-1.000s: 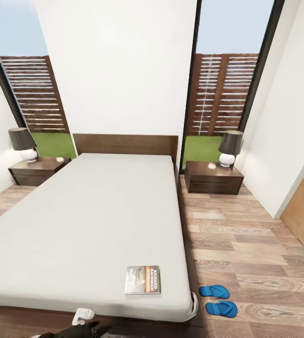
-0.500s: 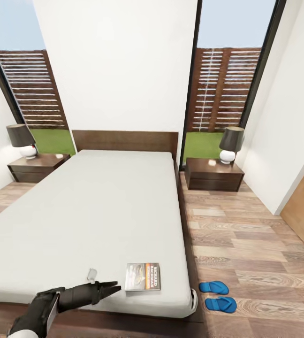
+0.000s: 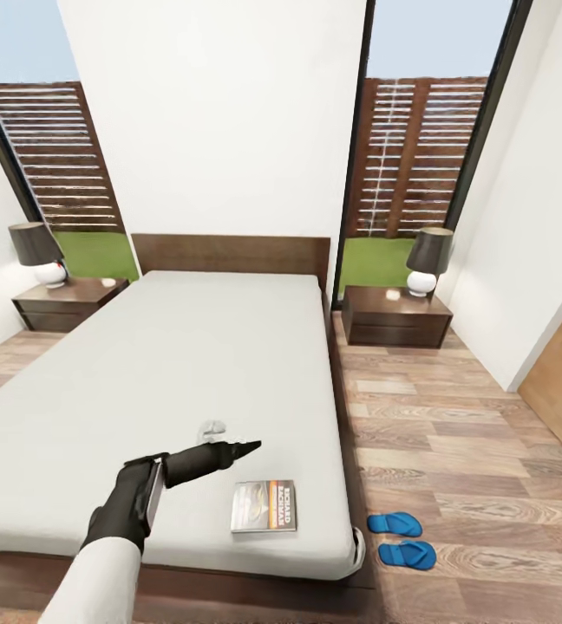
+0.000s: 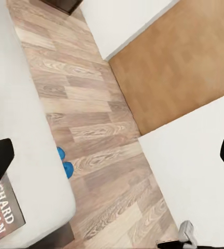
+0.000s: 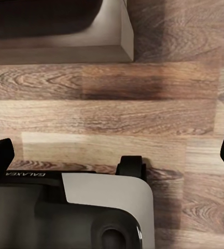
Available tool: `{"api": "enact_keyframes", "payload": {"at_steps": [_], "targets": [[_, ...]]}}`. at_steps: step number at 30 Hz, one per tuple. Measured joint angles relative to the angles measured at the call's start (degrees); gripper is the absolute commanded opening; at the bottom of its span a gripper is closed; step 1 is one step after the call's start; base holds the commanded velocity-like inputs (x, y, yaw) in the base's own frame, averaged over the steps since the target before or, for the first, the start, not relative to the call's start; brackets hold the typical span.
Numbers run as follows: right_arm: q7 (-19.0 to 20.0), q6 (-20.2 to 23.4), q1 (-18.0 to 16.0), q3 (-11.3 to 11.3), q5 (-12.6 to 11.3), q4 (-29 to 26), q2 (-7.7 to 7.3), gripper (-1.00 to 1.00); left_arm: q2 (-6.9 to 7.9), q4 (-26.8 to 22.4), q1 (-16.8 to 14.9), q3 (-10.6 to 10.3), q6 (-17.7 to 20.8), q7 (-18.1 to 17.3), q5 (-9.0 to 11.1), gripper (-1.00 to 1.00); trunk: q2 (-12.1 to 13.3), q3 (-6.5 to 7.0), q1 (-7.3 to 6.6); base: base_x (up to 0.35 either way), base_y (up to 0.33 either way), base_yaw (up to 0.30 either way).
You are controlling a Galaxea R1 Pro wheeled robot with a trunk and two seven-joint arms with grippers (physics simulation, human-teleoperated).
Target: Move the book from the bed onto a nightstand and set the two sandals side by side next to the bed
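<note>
Bed point(image 3: 186, 373) with its pale grey mattress takes up the middle of the bedroom, headboard against the white wall, with one nightstand point(image 3: 395, 317) on the right side and a second nightstand point(image 3: 66, 302) on the left, each carrying a lamp. Left arm reaches out over the near part of the mattress, and the left gripper point(image 3: 245, 448) hangs above the sheet, just beside the book point(image 3: 264, 505) and a little farther up the bed than it, not touching it. In the left wrist view the two fingertips sit at opposite edges of the picture, so the jaws stand wide apart and hold nothing. The right gripper point(image 5: 112, 155) also reads as spread wide and empty in its wrist view, pointing down at the plank floor near the robot's base. The step in hand is judged to be the approach to the book. To do it well, bring the jaws down across the book's short side near an edge, since a thin paperback lying flat offers little to grip; sliding it toward the mattress edge may help. The book lies flat, cover up, near the foot-end right corner; its long axis runs across the bed, and the lettering reads sideways. The two sandals point(image 3: 402, 538) lie on the floor just beside that corner, close together and roughly parallel.
</note>
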Motion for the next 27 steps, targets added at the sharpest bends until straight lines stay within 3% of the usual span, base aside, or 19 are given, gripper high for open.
{"api": "enact_keyframes", "payload": {"at_steps": [1, 3, 4, 6, 7, 9, 17, 20, 27], "targets": [[0.0, 0.0, 0.0, 0.0, 0.0, 0.0, 0.00, 1.00, -0.26, 0.1, -0.2, -0.1, 0.1, 2.8, 0.0, 1.00, 0.0, -0.02, 0.00, 0.000, 0.000, 0.000], [0.0, 0.0, 0.0, 0.0, 0.0, 0.0, 0.00, 1.00, -0.43, 0.3, -0.4, -0.1, 0.1, 5.2, 0.1, 1.00, 0.0, -0.06, 0.00, 0.000, 0.000, 0.000], [0.0, 0.0, 0.0, 0.0, -0.1, 0.0, 0.00, 1.00, -0.63, 2.5, -0.5, -0.5, 0.0, 9.4, -0.1, 1.00, 0.0, -0.07, 0.00, 0.000, 0.000, 0.000], [0.0, 0.1, 0.0, 0.0, -0.1, 0.0, 0.00, 1.00, -0.60, 3.1, -0.6, -0.8, 0.1, 10.4, -0.2, 1.00, 0.0, -0.07, 0.00, 0.000, 0.000, 0.000], [0.0, 0.1, 0.0, 0.0, -0.2, 0.0, 0.00, 1.00, -0.49, 3.5, -0.6, -1.1, 0.1, 16.3, -0.3, 1.00, 0.0, -0.07, 0.00, 0.000, 0.000, 0.000], [0.0, 0.1, 0.0, 0.0, -0.2, 0.0, 0.00, 1.00, -0.45, 3.6, -0.6, -1.1, 0.1, 18.9, -0.2, 1.00, 0.0, -0.07, 0.00, 0.000, 0.000, 0.000], [0.1, 0.0, 0.0, 0.0, -0.3, 0.0, 0.00, 1.00, -0.60, 3.6, -0.6, -1.2, 0.2, 39.1, 0.2, 1.00, 0.0, -0.36, 0.00, 0.000, 0.000, 0.000], [0.1, 0.0, 0.0, 0.0, -0.1, 0.0, 0.00, 1.00, -0.63, 3.4, -0.6, -1.2, 0.1, 42.6, 0.5, 1.00, 0.0, -0.61, 0.00, 0.000, 0.000, 0.000], [0.1, 0.0, 0.0, 0.0, 0.2, 0.0, 0.00, 1.00, -0.72, 3.5, -0.6, -1.5, 0.1, 43.6, 1.4, 1.00, 0.0, -1.22, 0.00, 0.000, 0.000, 0.021]]}}
